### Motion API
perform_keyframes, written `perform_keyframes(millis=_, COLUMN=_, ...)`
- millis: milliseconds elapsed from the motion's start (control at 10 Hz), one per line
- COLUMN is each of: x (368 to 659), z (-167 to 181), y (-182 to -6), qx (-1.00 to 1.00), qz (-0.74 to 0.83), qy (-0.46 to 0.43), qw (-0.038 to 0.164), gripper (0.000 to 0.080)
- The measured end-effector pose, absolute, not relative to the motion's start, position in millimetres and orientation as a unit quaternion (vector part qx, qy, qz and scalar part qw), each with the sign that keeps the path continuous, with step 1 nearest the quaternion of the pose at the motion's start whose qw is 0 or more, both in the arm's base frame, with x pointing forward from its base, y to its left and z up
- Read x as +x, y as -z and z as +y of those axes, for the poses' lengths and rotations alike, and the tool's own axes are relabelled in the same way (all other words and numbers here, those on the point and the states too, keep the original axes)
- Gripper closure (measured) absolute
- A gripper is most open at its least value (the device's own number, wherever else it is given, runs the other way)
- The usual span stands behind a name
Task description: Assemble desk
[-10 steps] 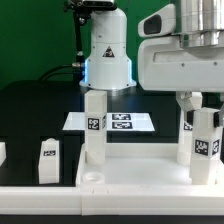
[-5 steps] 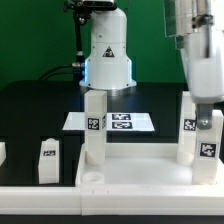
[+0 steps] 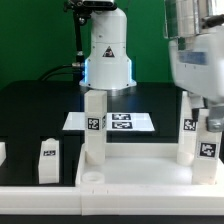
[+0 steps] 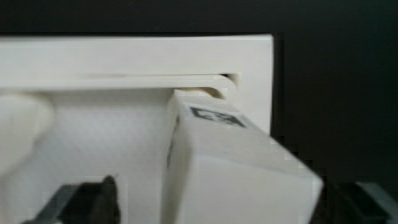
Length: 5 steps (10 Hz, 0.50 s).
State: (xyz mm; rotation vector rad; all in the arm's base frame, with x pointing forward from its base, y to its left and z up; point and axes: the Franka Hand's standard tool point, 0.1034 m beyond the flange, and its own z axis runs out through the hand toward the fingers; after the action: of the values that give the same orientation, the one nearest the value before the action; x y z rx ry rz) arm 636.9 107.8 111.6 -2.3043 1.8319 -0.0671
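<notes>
Straddling a leg (image 4: 228, 165) socketed in the slab (image 3: 140, 165), pincer (image 4: 222, 205) spread wide, gripping nothing.

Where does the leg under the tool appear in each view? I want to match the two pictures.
Exterior view: the leg stands upright on the slab, at that view's right, below the tool.
Wrist view: the leg fills the centre, seen from above.
Shared landmark: the black-and-white tag on this leg.

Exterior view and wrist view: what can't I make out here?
- Pincer: in the exterior view the arm's blurred body and a leg cover it, so any contact is unclear.
- Wrist view: that leg fills the lower centre and is cut off by the edge.
- Slab: its right edge is cut off in the exterior view.
</notes>
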Motion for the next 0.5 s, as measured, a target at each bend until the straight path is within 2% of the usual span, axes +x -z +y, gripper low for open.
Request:
perform_keyframes(millis=100, x=637.7, z=106.7, y=-111.4, qx=-0.820, qz=0.563, qy=0.027, qw=0.099, gripper=0.0175)
perform_keyframes(millis=400, x=638.0, z=104.4, y=-111.2, qx=-0.869, qz=0.485, qy=0.038, qw=0.092, gripper=0.0155)
perform_keyframes(millis=500, x=638.0, z=105.5, y=-111.7, qx=-0.899, qz=0.428, qy=0.046, qw=0.080, gripper=0.0151)
